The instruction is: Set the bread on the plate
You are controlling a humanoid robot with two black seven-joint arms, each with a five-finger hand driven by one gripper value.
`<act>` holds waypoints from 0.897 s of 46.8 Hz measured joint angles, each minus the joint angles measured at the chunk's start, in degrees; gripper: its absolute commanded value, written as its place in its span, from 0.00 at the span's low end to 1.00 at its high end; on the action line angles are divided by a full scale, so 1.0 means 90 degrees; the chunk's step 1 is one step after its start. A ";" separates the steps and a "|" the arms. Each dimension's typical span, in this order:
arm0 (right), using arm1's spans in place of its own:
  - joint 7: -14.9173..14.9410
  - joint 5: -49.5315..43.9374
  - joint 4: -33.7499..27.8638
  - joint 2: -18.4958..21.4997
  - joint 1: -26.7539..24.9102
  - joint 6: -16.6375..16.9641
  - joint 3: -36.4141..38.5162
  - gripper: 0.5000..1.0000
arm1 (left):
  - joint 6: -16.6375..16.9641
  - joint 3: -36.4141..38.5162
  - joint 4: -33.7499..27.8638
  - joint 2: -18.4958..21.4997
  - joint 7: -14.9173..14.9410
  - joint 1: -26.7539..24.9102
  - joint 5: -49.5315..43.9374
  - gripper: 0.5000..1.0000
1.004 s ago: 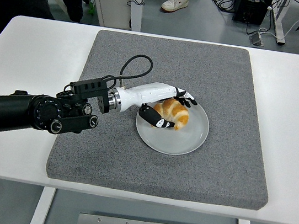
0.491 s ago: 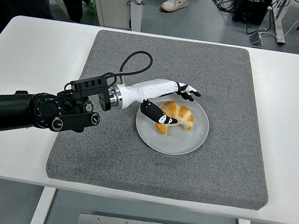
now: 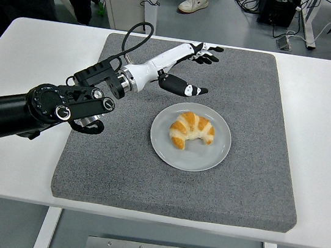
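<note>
A golden croissant lies on the pale round plate in the middle of the grey mat. My left hand hovers above the mat behind the plate, well apart from the bread, with its fingers spread and nothing in them. The black left arm comes in from the left edge. My right arm is out of view.
The grey mat covers most of the white table. A black cable loops up from my left wrist. People's legs and shoes, furniture legs and cables show on the floor beyond the table's far edge.
My left hand let go of the croissant, lifted off the plate and drew back up and away. The croissant stays on the plate, now fully uncovered.
</note>
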 measured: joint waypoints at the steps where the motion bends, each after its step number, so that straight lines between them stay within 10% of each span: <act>1: 0.0000 0.0000 0.0002 0.0000 0.0000 0.0000 0.0000 1.00 | -0.0001 -0.0055 0.0000 0.0012 0.0004 0.0001 -0.0108 0.63; 19: 0.0004 0.0000 0.0012 0.0000 0.0000 0.0000 0.0000 1.00 | -0.0037 -0.0943 0.0025 0.0674 0.0031 0.0208 -0.1877 0.64; 42: 0.0000 0.0000 0.0028 0.0000 0.0010 0.0000 0.0000 1.00 | -0.1013 -0.3237 0.0770 0.0775 0.0447 0.1136 -0.2206 0.64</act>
